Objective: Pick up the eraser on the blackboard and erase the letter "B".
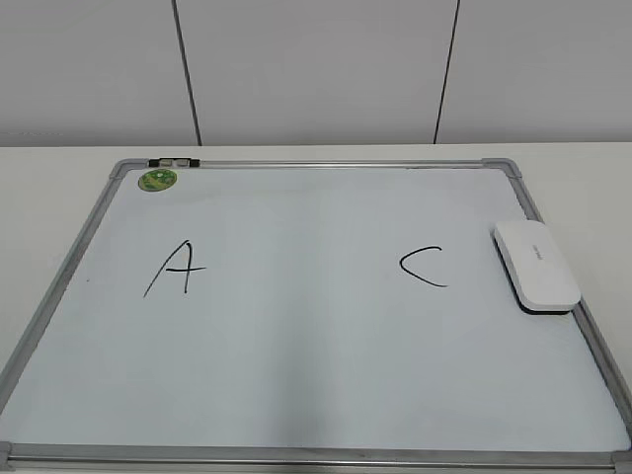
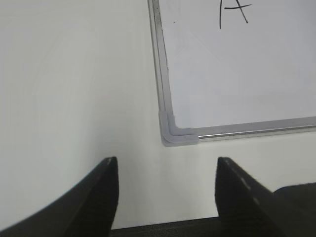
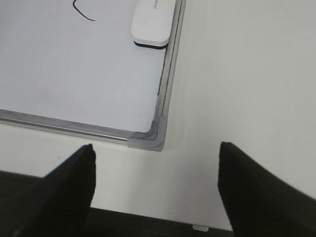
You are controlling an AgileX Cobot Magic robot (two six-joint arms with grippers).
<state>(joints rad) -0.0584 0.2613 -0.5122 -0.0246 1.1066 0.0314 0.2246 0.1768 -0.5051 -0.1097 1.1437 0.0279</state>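
Closest to the exterior camera is the bottom rail of the blackboard (image 1: 296, 456), really a white dry-erase board with a silver frame lying flat on the white table (image 1: 59, 163) and filling most of the frame. Eraser (image 1: 535, 265) sits at the right edge of the frame, on the board surface right up against the right rail, white top up and dark felt down. Letters showing are an "A" (image 1: 176, 268) at left and a "C" (image 1: 425, 267) at right of centre; the stretch between them is bare white, so no "B" visible. Little green sticker (image 1: 157, 180) in the upper left corner.

Left gripper (image 2: 167, 190) hangs over bare table just below the board's corner cap, jaws moderately apart, holding nothing. Right gripper (image 3: 157, 182) likewise, jaws wide apart and empty, near the other lower corner.
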